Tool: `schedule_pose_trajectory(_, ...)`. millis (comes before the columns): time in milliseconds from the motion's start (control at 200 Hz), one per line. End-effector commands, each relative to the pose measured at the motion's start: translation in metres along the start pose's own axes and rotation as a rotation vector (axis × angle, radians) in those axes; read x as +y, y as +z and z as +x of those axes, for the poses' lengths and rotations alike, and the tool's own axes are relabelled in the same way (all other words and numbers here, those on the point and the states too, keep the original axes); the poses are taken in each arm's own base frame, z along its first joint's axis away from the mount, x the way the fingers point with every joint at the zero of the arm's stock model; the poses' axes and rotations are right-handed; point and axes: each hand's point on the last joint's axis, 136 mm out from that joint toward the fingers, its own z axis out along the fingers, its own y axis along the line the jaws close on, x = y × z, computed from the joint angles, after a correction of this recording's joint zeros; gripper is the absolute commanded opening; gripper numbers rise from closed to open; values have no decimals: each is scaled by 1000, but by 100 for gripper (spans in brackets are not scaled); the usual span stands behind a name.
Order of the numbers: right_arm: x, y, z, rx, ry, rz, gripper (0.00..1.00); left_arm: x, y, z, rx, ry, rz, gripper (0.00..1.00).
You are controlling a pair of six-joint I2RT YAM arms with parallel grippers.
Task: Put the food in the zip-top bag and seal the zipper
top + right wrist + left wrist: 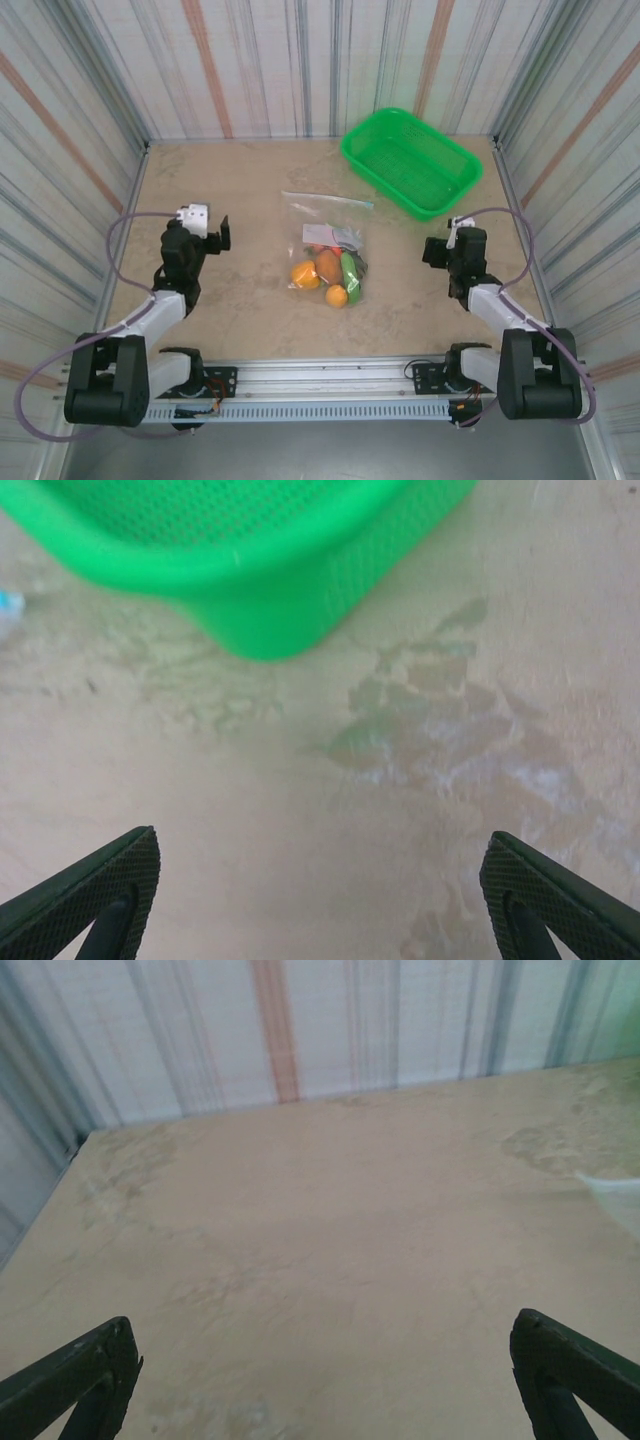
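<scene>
— Lying flat in the middle of the table (pixel 230 180), is that the zip-top bag (pixel 325 235)?
— Yes. Clear, crinkly plastic, its long axis running 12 to 6, with the thin zipper (pixel 328 199) edge towards 12. The smooth, rounded food (pixel 328 270) bunches at its 6 end.
— And the grippers?
— The left gripper (pixel 222 235) is well apart at the bag's 9 and the right gripper (pixel 432 250) at its 3. Both are spread wide, holding nothing. A green mesh basket (pixel 410 160) sits at 1.

— Is the zipper (pixel 328 199) looking sealed?
— It's showing too small to tell. The food (pixel 328 266) is overlapping inside the zip-top bag (pixel 320 215); near it, the green basket (pixel 270 610) is running off the right wrist view's top.
</scene>
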Motion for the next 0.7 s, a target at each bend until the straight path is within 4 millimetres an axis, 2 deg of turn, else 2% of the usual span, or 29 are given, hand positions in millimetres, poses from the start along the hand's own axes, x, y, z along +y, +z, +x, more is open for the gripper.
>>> schedule_pose_trajectory(0, 0, 6, -28, -93, -60, 4, 86, 2, -4, 23, 33, -38, -7, 99)
schedule_pose_trajectory(100, 16, 16, -34, -111, -144, -73, 87, 0, 1, 28, 35, -25, 3, 99)
schedule_pose_trajectory(220, 17, 22, -48, -193, -116, -133, 90, 5, 8, 24, -16, -41, 27, 99)
schedule_pose_trajectory(306, 15, 27, -58, -224, -51, -187, 90, 9, 17, 34, -33, -87, 30, 99)
schedule_pose_trajectory(366, 15, 31, -54, -249, -31, -222, 90, 3, 27, 48, -19, -80, 62, 99)
schedule_pose_trajectory(411, 15, 35, -49, -264, -39, -217, 91, 3, 32, 39, -64, -72, 72, 99)
schedule_pose_trajectory(466, 17, 38, -42, -291, -54, -219, 92, 1, 39, 45, 37, -83, 95, 99)
schedule_pose_trajectory(521, 21, 45, -42, -262, -77, -209, 93, 7, 50, 49, 89, -96, 50, 99)
schedule_pose_trajectory(586, 16, 50, -42, -228, -44, -210, 96, 5, 51, 48, 101, -81, 43, 99)
schedule_pose_trajectory(601, 14, 50, -44, -242, -36, -206, 100, 4, 51, 50, 117, -77, 43, 99)
schedule_pose_trajectory(696, 7, 54, -43, -218, -23, -145, 99, 0, 54, 51, 130, -41, 29, 99)
